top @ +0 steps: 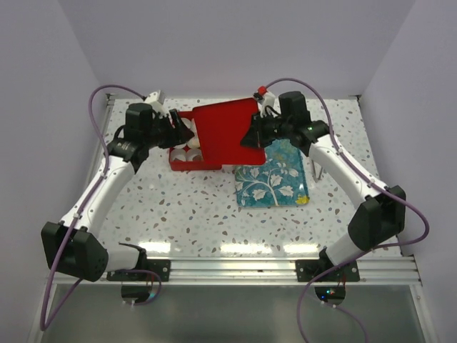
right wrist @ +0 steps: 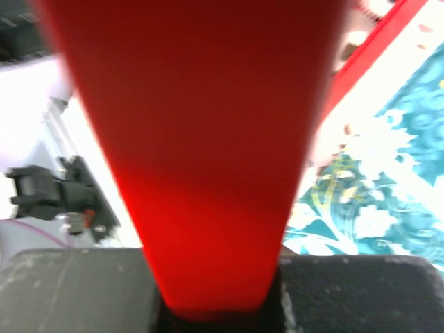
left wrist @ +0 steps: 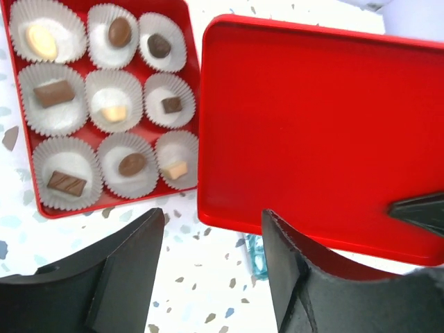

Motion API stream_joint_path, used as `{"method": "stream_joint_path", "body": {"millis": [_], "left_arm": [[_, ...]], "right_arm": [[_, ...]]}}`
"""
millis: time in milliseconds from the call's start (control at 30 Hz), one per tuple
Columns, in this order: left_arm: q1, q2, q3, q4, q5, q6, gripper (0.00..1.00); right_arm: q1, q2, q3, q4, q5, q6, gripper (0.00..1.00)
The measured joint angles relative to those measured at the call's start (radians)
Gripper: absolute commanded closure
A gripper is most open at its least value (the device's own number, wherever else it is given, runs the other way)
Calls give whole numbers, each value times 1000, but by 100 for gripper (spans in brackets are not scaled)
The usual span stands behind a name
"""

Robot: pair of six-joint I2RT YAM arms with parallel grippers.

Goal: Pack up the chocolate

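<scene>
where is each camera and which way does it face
Top external: above and behind the bases, looking down on the table; both arms show.
Left wrist: on the left arm, looking down at the box of chocolate and the lid; its open left gripper shows.
Right wrist: on the right arm, looking along the lid toward the tray; the right gripper, shut on the lid, shows.
Shared: all see the lid.

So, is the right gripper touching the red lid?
Touching: the right wrist view shows the right gripper shut on the edge of the red lid.
</scene>
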Motion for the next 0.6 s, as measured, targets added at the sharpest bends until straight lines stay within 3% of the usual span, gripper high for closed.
{"method": "stream_joint_path", "body": {"millis": [200, 400, 600], "left_arm": [[0, 0, 93, -22, 30, -129, 31], [-2, 25, 93, 61, 140, -429, 26], [-10, 18, 37, 141, 138, -698, 22]], "right_arm": [[3, 1, 84, -102, 85, -136, 100], [48, 0, 122, -161, 224, -287, 100], [131, -24, 114, -185, 375, -401, 100]]}}
